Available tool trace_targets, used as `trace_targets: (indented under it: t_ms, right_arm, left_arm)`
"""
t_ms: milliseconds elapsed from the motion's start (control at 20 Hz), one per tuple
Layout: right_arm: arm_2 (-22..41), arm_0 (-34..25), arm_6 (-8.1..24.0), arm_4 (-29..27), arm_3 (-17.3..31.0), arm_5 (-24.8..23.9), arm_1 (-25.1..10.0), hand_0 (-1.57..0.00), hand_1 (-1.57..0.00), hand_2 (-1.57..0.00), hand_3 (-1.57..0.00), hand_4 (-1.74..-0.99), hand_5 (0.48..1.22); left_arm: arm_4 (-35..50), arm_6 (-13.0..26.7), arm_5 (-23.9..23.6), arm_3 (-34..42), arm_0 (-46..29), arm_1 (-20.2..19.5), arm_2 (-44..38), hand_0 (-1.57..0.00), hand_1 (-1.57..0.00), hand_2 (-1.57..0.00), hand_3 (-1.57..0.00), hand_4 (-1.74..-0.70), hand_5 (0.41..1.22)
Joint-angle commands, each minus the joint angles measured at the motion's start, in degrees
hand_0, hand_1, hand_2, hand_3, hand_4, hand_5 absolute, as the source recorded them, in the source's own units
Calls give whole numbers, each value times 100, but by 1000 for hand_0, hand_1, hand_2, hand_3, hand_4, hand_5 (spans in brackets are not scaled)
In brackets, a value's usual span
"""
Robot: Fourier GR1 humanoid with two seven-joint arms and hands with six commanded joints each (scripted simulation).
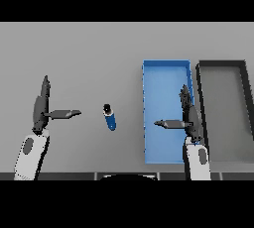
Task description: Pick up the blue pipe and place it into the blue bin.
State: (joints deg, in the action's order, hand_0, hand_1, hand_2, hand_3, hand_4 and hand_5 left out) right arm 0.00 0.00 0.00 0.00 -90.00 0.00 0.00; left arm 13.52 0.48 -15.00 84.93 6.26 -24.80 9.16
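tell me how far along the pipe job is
Nothing is done yet: the blue pipe lies on the grey table, left of the blue bin. Nothing is in hand; the left hand and right hand have straight fingers. Grasping, carrying and dropping it in remain.

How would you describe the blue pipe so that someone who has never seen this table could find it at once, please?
Start at the blue bin right of the grey table's middle, beside a dark bin. Left of it, lying alone on the bare surface between the left hand and right hand, is the blue pipe. It is the only small loose item: a short blue cylinder with a dark end.
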Motion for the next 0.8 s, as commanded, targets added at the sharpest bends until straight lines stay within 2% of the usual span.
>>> trace_targets:
  t_ms: [0,250,300,350,400,500,650,750]
  right_arm:
    - [5,-5,3,4,2,-10,8,1,1,1,1,-1222,603]
    - [-9,-130,72,18,53,-53,20,1,1,1,1,-1222,603]
    - [183,73,-312,339,-102,111,-296,1,1,1,1,-1222,603]
    - [298,260,-521,470,-248,245,-465,1,1,1,1,-1227,603]
    - [450,373,-569,621,-362,275,-481,1,1,1,1,-1230,601]
    - [514,470,-460,715,-574,316,-603,1,1,1,1,-1232,599]
    - [569,473,-301,763,-648,331,-621,1,1,1,1,-1226,593]
    - [591,473,-246,794,-695,326,-635,1,1,1,1,-1218,589]
  left_arm:
    - [6,-25,3,-6,3,-4,-10,1,1,1,1,-1006,586]
    - [47,-74,50,-69,13,-60,-78,1,1,1,1,-1006,586]
    - [-14,-447,661,0,-174,-425,114,1,1,1,1,-1006,586]
    - [-17,-678,1064,38,-318,-684,194,1,1,1,1,-1011,588]
    - [-39,-854,1291,77,-418,-836,245,1,1,1,1,-1011,588]
    - [-15,-899,1515,78,-415,-1000,262,1,1,1,1,-1010,589]
    - [-20,-988,1696,37,-414,-1028,332,1,1,1,1,-1009,589]
    - [145,-1113,1982,111,-461,-1104,347,1,1,1,1,-1023,594]
